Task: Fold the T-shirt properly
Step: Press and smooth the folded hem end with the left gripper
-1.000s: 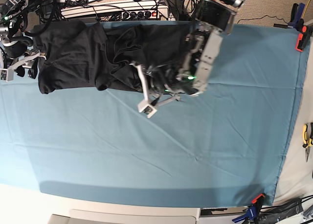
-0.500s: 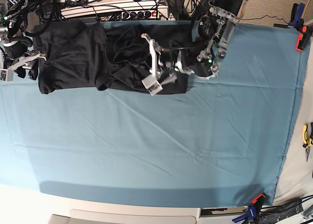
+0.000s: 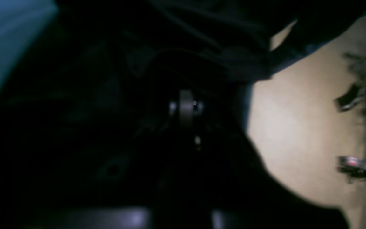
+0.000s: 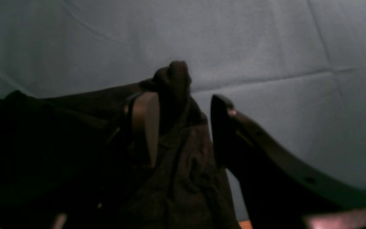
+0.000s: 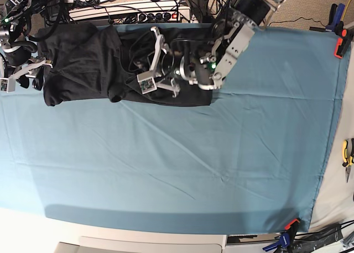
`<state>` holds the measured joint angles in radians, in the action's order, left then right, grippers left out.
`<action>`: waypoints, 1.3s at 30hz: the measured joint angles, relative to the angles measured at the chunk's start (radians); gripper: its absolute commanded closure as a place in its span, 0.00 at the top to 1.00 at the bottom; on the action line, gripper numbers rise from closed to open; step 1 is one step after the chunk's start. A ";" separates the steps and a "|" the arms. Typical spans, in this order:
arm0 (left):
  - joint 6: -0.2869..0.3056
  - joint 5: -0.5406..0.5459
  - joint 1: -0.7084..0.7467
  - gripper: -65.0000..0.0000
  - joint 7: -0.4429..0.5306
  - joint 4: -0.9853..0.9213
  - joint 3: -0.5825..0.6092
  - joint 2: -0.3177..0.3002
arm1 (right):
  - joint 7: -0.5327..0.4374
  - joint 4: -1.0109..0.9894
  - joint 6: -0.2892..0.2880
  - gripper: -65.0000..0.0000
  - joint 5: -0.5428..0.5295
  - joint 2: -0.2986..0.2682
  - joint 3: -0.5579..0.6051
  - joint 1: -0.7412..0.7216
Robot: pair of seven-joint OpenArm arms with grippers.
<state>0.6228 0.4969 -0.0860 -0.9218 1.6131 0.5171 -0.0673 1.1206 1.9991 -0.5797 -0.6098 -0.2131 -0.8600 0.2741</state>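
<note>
At the far edge of the table, the left gripper (image 5: 145, 83) sits over the middle of the T-shirt (image 5: 83, 62), jaws pressed together. Its wrist view is dark and blurred, full of black cloth, so I can't tell if any fabric is pinched between them. The left arm (image 5: 232, 40) reaches in from the far right and is held well above the shirt's right part.

The right gripper (image 4: 186, 127) is at the shirt's far-left end, jaws standing well apart. One fingertip (image 4: 145, 124) hovers well above a raised bunch of black fabric; the other finger (image 4: 233, 136) is just beside the cloth edge, over bare table cover. Fabric lies well below them and isn't clamped.

The T-shirt is a rumpled black strip along the far side of the teal table cloth (image 5: 177, 164), plain side showing, running from the left edge to about the middle. Lots of wrinkles and a bump near its middle.

Cables and a power strip (image 5: 133, 12) are beyond the far edge. Clamps (image 5: 340, 43) hold the cloth at the right corners. Yellow-handled pliers (image 5: 347, 153) lie off the cloth at far right.
</note>
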 measured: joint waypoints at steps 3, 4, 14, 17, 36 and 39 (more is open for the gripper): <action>-0.005 0.000 -0.028 0.00 0.000 0.000 0.000 0.000 | 0.000 0.000 0.000 0.41 0.000 0.000 0.000 0.000; -0.005 0.001 -0.034 0.00 0.002 0.000 -0.002 -0.002 | 0.000 0.000 0.000 0.41 0.000 0.000 0.000 0.000; -0.005 0.011 -0.039 0.00 -0.064 0.000 -0.040 -0.103 | 0.001 0.000 0.000 0.41 0.000 0.000 0.000 0.000; -0.029 0.097 -0.038 0.00 -0.116 -0.002 -0.040 -0.142 | 0.001 0.000 0.000 0.41 0.000 0.000 0.000 0.000; -0.054 0.120 0.078 0.00 -0.095 -0.002 -0.041 0.057 | 0.001 0.000 0.000 0.41 0.000 0.000 0.000 0.000; -0.054 0.121 0.093 0.00 -0.094 -0.002 -0.040 0.092 | 0.001 0.000 0.000 0.41 0.000 0.000 0.000 0.000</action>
<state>0.5690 0.6174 0.0067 -1.0161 1.6115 0.4767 0.0246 1.1217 1.9991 -0.5797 -0.6098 -0.2131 -0.8600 0.2741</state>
